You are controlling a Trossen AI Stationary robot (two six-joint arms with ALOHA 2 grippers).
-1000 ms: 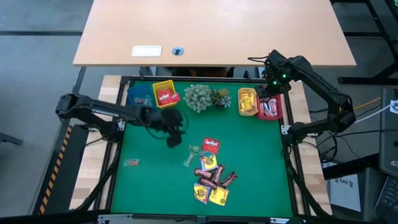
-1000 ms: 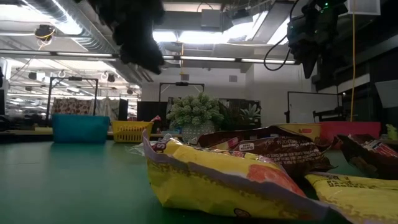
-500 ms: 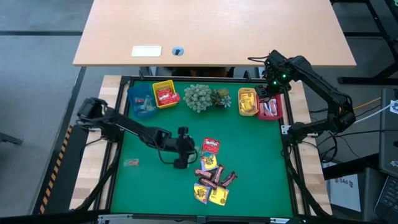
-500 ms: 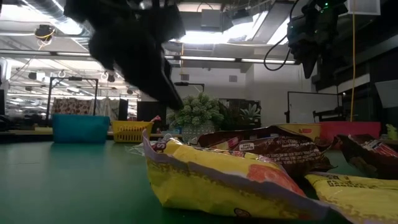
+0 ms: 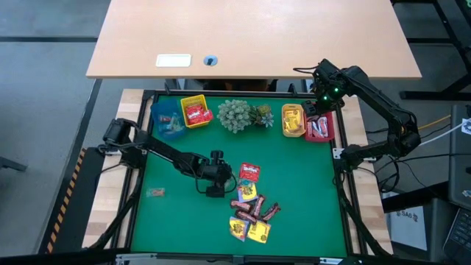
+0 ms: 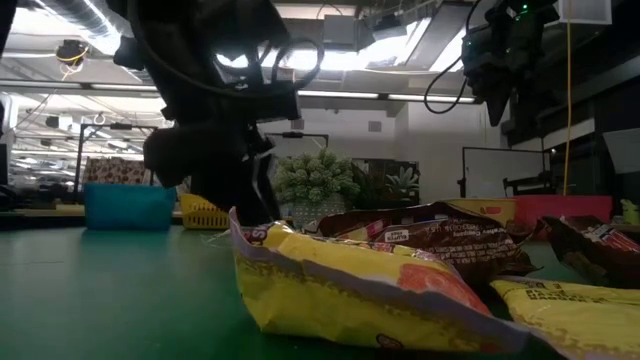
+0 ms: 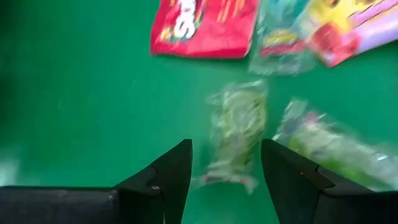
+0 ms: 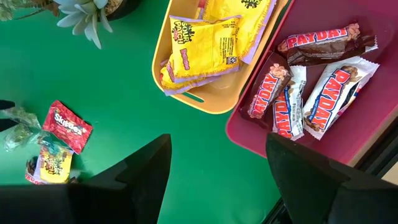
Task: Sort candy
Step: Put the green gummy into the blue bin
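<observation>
My left gripper (image 7: 227,182) (image 5: 218,185) stands open, low over the green mat. Its fingers flank the near end of a clear-wrapped candy (image 7: 235,129) without plainly touching it. A second clear wrapper (image 7: 323,142) lies beside that one, and a red packet (image 7: 204,26) (image 5: 250,171) lies farther off. More candy lies in a pile (image 5: 252,213) toward the near edge, and one small piece (image 5: 155,192) lies alone at the left. My right gripper (image 8: 217,180) (image 5: 318,109) hangs open, high above the orange bin (image 8: 186,93) and the red bin (image 8: 249,134).
Along the far edge stand a blue bin (image 5: 165,118), a yellow bin (image 5: 195,112), a grey-green plant cluster (image 5: 239,114), the orange bin with yellow packets and the red bin with brown-red bars. Bare mat lies at the near left (image 5: 169,224) and right (image 5: 309,191).
My left gripper has come down toward the near edge and a little to the right, onto the clear wrappers next to the red packet, rolling its wrist on the way. Its fingers stay open. The candy has not moved.
</observation>
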